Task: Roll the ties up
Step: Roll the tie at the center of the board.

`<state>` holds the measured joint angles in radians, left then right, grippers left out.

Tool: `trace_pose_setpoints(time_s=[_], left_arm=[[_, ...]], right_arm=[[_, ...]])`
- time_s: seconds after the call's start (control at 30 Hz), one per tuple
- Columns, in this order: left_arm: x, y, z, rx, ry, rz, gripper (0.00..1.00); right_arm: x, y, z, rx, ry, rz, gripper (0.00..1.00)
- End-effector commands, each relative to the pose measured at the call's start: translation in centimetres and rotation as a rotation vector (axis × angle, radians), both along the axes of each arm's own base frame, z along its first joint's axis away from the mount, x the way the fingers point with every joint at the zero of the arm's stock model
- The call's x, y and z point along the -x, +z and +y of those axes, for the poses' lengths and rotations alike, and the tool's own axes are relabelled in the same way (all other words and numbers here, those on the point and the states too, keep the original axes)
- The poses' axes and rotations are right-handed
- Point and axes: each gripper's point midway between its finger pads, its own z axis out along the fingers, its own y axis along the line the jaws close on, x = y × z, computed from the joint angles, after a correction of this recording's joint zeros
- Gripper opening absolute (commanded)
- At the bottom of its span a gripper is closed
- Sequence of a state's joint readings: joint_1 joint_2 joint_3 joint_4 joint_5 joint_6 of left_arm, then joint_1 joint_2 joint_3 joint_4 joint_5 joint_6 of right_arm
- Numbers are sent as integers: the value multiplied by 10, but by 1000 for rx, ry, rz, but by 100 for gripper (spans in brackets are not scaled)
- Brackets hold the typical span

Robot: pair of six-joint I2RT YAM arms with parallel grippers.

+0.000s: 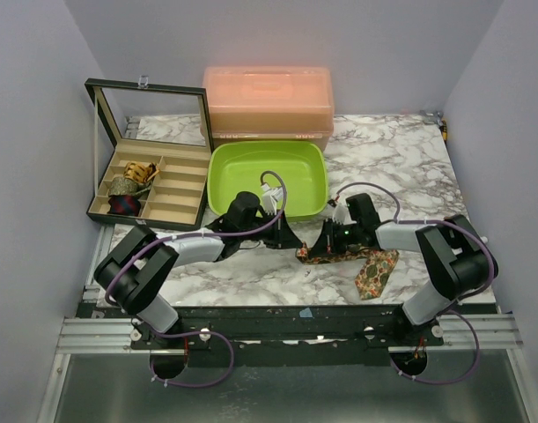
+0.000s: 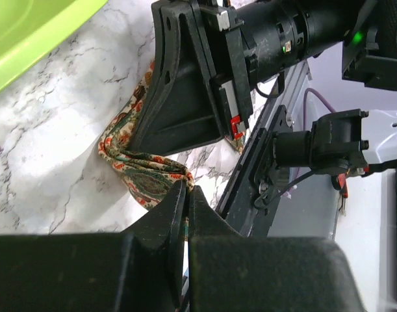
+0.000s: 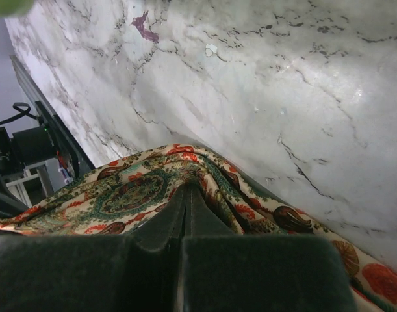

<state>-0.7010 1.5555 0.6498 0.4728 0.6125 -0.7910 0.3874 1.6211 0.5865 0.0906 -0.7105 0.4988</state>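
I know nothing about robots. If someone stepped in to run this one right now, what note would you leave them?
The left gripper is shut on the floral orange, red and cream fabric tie.
The right gripper is shut on the same tie, close beside the left.
The tie lies on the white marble table near the arms, with its free end flat to the right.
Done: a few rolled fabric pieces sit in the black compartment box.
Left: this tie is bunched, not rolled.

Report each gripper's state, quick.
Left gripper: closed, pinching the tie.
Right gripper: closed on the same tie.
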Motion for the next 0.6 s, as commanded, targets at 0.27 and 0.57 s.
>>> trace_pose_setpoints(time_s=[0.27,0.57], left_arm=[[-6,4,-8,2,-10,6,0],[-9,3,-10,-12,-11,5,0]], right_arm=[[-2,48,-23,77,-6,-101,22],[-12,48,-89,214,-141,-24,35]])
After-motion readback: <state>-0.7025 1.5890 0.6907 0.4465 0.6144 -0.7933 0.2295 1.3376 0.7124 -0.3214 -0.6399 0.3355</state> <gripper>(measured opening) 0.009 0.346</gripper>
